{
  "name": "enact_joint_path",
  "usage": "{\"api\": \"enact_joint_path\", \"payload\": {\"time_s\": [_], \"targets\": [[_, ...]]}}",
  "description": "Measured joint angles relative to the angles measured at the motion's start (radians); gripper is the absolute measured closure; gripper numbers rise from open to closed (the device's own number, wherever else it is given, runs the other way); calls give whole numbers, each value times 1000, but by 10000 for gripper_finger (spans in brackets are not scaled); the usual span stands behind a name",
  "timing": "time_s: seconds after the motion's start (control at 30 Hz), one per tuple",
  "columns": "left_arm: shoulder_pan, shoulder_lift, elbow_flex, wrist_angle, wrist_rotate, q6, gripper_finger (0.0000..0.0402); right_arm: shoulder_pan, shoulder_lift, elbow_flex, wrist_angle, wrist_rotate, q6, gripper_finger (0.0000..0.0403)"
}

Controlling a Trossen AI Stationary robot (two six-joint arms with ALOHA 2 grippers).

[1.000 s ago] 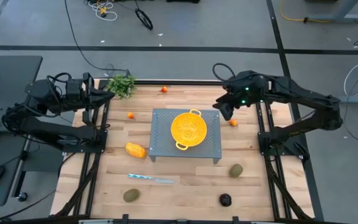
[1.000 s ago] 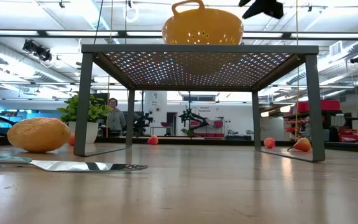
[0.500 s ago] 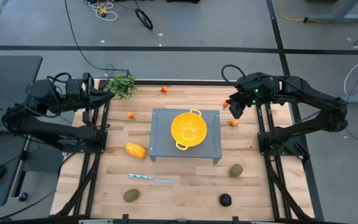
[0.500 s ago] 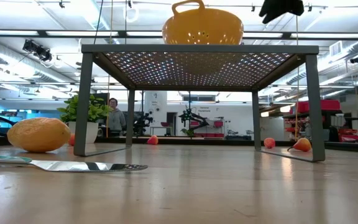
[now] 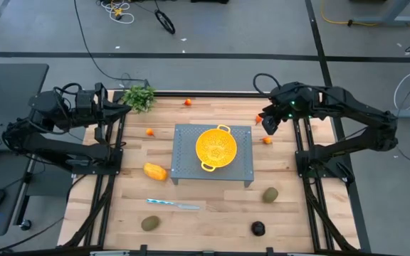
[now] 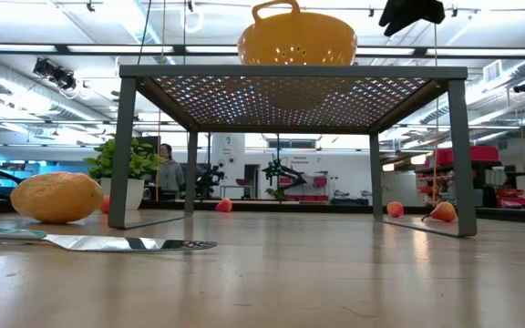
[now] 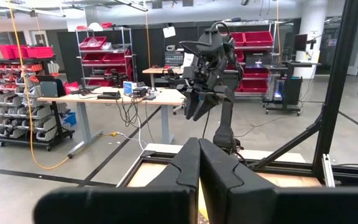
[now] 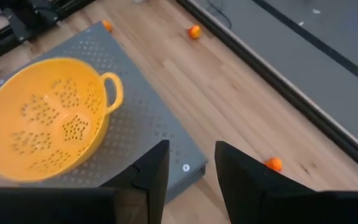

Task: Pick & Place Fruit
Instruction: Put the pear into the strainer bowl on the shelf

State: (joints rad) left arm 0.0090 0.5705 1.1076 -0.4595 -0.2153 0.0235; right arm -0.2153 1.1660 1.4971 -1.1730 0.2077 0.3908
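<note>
R gripper [image 5: 267,122] hovers over far-right corner of grey rack [image 5: 237,173], jaws apart, holding nothing. L gripper [image 5: 123,109] parked at far-left table [image 5: 212,220] edge, jaws together.

Fruit on table: orange balls [image 5: 267,140] right of rack, [image 5: 149,131] left, [image 5: 187,102] far; yellow-orange oblong [image 5: 155,171] left; green ovals [image 5: 270,195], [image 5: 149,223] near; black one [image 5: 258,228] near. Yellow colander [image 5: 216,147] on rack.

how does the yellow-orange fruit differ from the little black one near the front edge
The yellow-orange fruit is oblong and clearly larger; the black fruit is round and small. The yellow-orange fruit lies left of the grey stand, near its corner, while the black fruit sits on the right side of the table's front edge. The first is bright, the second nearly black. Both rest loose on the wooden table, untouched by either arm.
</note>
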Motion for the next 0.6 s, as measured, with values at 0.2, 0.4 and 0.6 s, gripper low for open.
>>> {"api": "enact_joint_path", "payload": {"time_s": [0.2, 0.4, 0.6], "targets": [[0, 0, 0, 0, 0, 0, 389, -130, 0, 0, 42, -60, -105, 268], [0, 0, 0, 0, -1, -6, 396, -268, 0, 0, 49, -104, -189, 268], [0, 0, 0, 0, -1, -6, 389, -333, 0, 0, 53, -111, -199, 268]]}}
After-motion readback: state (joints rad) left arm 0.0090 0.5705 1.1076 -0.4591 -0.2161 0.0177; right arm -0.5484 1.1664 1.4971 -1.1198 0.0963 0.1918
